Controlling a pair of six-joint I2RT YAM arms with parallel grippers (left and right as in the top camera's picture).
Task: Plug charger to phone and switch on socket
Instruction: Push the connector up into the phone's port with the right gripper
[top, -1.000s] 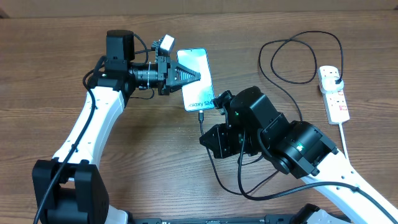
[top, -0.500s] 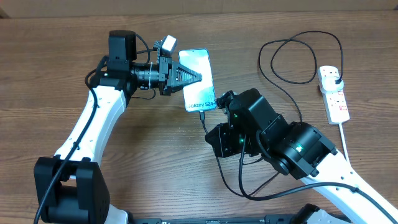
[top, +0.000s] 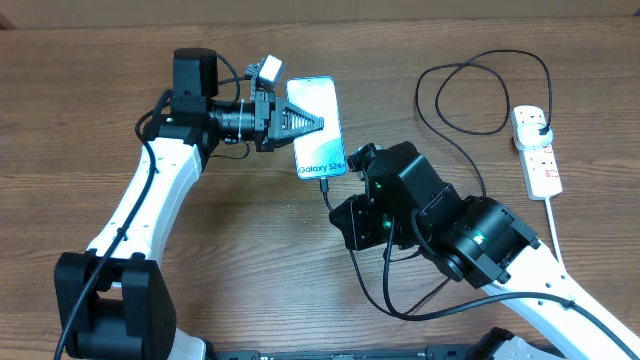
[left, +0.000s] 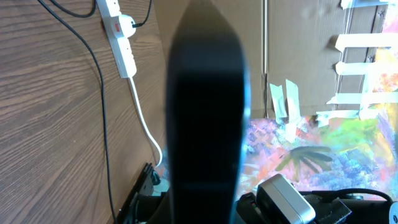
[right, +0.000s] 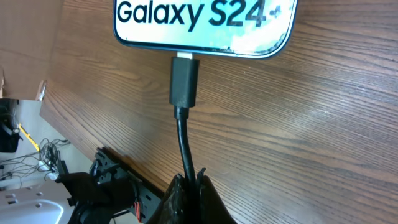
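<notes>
The phone is held up above the wooden table, its "Galaxy S24" edge toward my right arm. My left gripper is shut, and its dark tips hold the phone. The charger's black connector sits against the port on the phone's bottom edge. My right gripper is shut on the charger cable just behind that connector. The cable loops away to a black plug seated in the white socket at the far right. Its switch is too small to read.
The socket's thick white cord runs toward the table's near right edge. The socket and the black cable also show in the left wrist view. Slack cable curls under my right arm.
My right gripper has edged a little to the right with the cable. The phone's lower end has stayed in place. The left arm has barely moved.
</notes>
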